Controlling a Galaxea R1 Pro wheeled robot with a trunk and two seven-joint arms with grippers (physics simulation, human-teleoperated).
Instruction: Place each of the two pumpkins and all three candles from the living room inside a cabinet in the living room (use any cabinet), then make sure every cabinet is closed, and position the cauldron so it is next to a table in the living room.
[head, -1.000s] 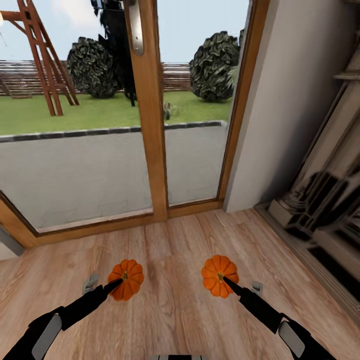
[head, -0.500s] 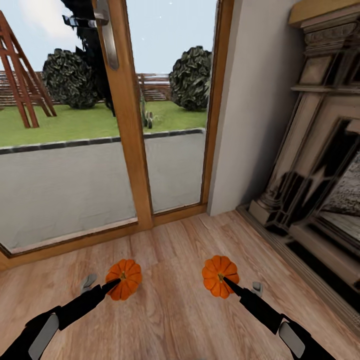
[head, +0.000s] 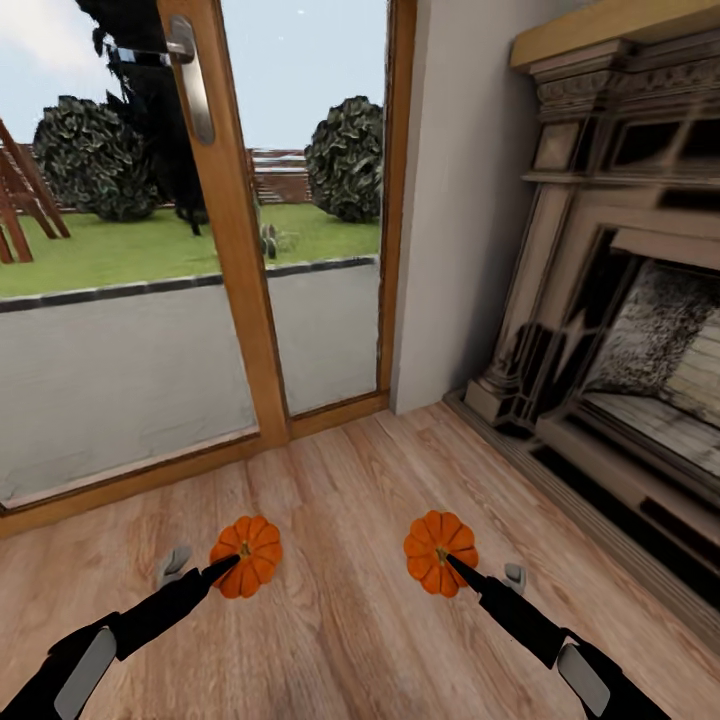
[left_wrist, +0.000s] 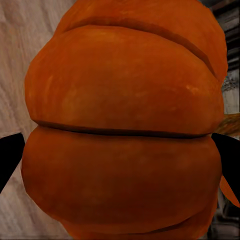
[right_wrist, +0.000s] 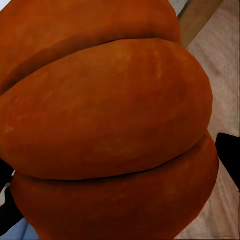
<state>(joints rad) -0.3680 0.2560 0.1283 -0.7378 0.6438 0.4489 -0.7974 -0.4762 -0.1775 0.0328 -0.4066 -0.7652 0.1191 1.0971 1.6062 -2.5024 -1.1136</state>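
Note:
I hold two bright-orange ribbed pumpkins above the wooden floor. In the head view my left gripper (head: 212, 567) is shut on the left pumpkin (head: 247, 556), and my right gripper (head: 480, 570) is shut on the right pumpkin (head: 440, 552). Seen from the left wrist, that pumpkin (left_wrist: 125, 130) sits between two black fingertips (left_wrist: 9, 157). From the right wrist, the other pumpkin (right_wrist: 105, 125) looms close, with a black fingertip (right_wrist: 230, 155) at its side. The candles, cabinet, cauldron and table are out of view.
A glass door in a wooden frame (head: 235, 300) stands ahead on the left, with a garden beyond it. A pale wall (head: 450, 200) separates it from a carved stone fireplace (head: 620, 330) on the right. Wooden floor (head: 350, 620) stretches beneath the arms.
The whole picture has slid left, so the camera has turned right and more of the fireplace shows. Both grippers and their pumpkins keep the same places in the view.

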